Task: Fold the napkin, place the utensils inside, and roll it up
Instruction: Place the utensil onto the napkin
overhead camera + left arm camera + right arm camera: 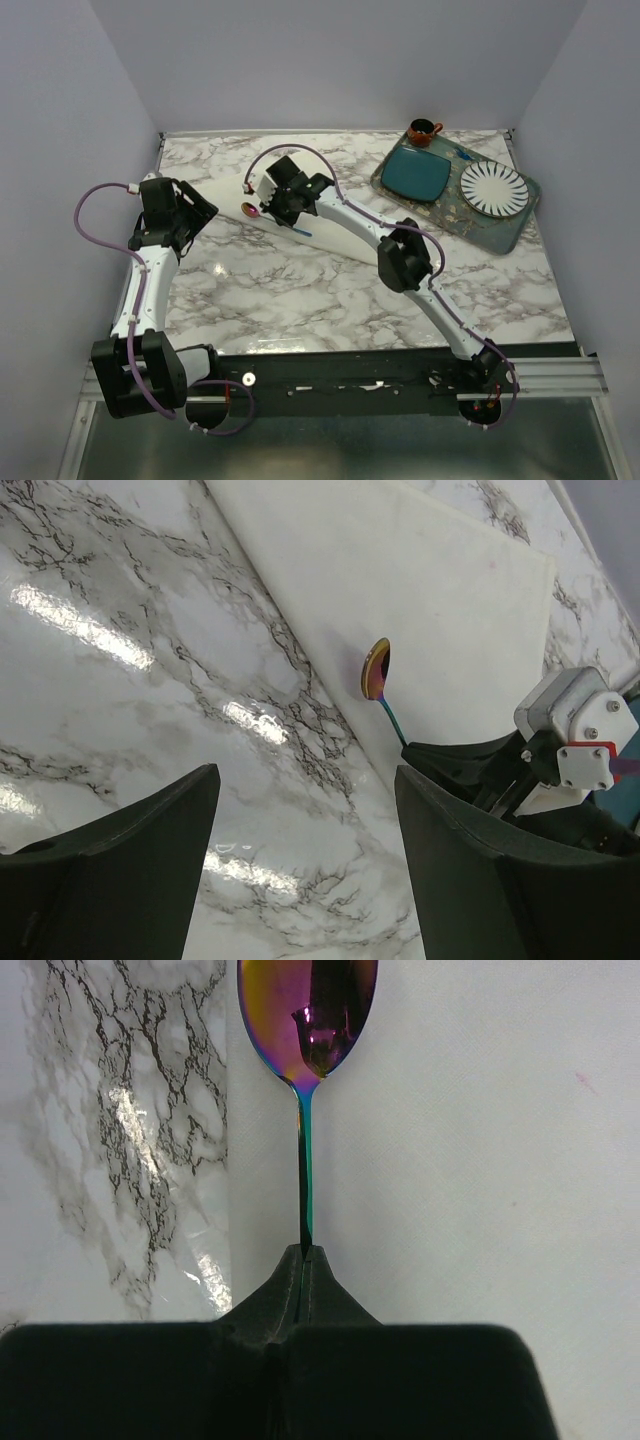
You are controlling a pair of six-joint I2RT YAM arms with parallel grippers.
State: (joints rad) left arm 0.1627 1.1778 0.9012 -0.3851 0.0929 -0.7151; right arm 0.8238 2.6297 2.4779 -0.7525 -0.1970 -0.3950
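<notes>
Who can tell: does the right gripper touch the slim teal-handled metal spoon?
Touching. The right wrist view shows the right gripper shut on the teal-handled spoon by its handle.

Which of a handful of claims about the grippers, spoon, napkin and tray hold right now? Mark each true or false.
1. The right gripper is shut on the thin teal handle of the small metal spoon with the coppery-pink bowl. True.
2. The left gripper is clamped on the large cream cloth napkin. False: its jaws stand open over the marble tabletop, holding nothing.
3. The napkin is rolled up around the spoon. False: it lies flat and the spoon is in plain sight.
4. The small brown cup stands on the white ribbed round plate. False: it stands by the far rim of the tray, apart from the plate.
5. The white plate lies on the tray beside a teal square plate. True.
</notes>
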